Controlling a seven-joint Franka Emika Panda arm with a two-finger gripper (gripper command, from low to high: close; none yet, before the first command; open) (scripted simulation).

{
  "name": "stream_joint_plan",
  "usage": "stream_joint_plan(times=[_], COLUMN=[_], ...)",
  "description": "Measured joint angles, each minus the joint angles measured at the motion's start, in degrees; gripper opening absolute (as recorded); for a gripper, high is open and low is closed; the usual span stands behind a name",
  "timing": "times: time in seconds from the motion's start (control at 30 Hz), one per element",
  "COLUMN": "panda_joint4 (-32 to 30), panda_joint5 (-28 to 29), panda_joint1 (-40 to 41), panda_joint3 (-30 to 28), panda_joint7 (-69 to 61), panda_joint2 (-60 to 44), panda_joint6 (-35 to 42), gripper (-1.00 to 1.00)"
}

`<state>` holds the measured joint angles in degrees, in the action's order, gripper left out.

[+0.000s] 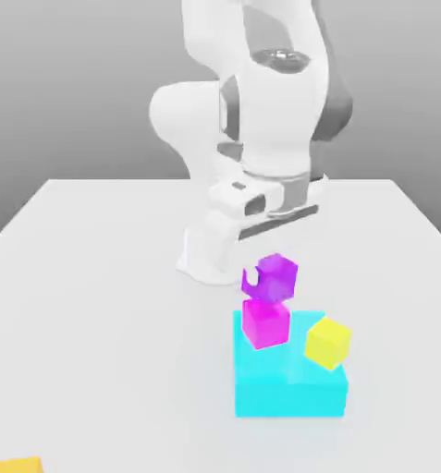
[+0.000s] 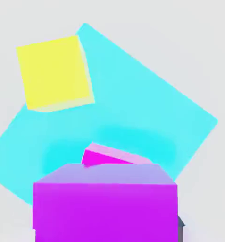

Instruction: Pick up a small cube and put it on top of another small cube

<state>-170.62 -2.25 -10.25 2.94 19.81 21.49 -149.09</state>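
Ext. view, L to R: nr the front L corner, an orange block [image 1: 17, 465] sits on the pale table [image 1: 122, 351], partly cut off by the frame, well apart from the rest. The white arm [image 1: 279, 120] stands at the back, bent fwd, w/ the gripper [image 1: 272, 273] down at the violet cube [image 1: 277, 279]. Can't tell if the gripper is clamped on that cube or free of it.

The violet cube is directly above the magenta cube [image 1: 265, 323], turned at an angle to it; lower edge meets the magenta top in view, but can't tell for sure if they touch. The magenta cube is on the L part of the cyan block [image 1: 288, 395], which lies flat on the table. Rightmost, the yellow cube [image 1: 327, 343] is at the block's R side, apart from the magenta one; hand view has it partly overhanging the block's edge.
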Motion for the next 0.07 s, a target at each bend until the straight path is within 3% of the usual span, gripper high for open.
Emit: stream_joint_plan(times=[0.07], panda_joint4=[0.00], panda_joint5=[0.00], panda_joint1=[0.00], panda_joint3=[0.00], panda_joint7=[0.00], panda_joint2=[0.00], panda_joint6=[0.00], gripper=[1.00])
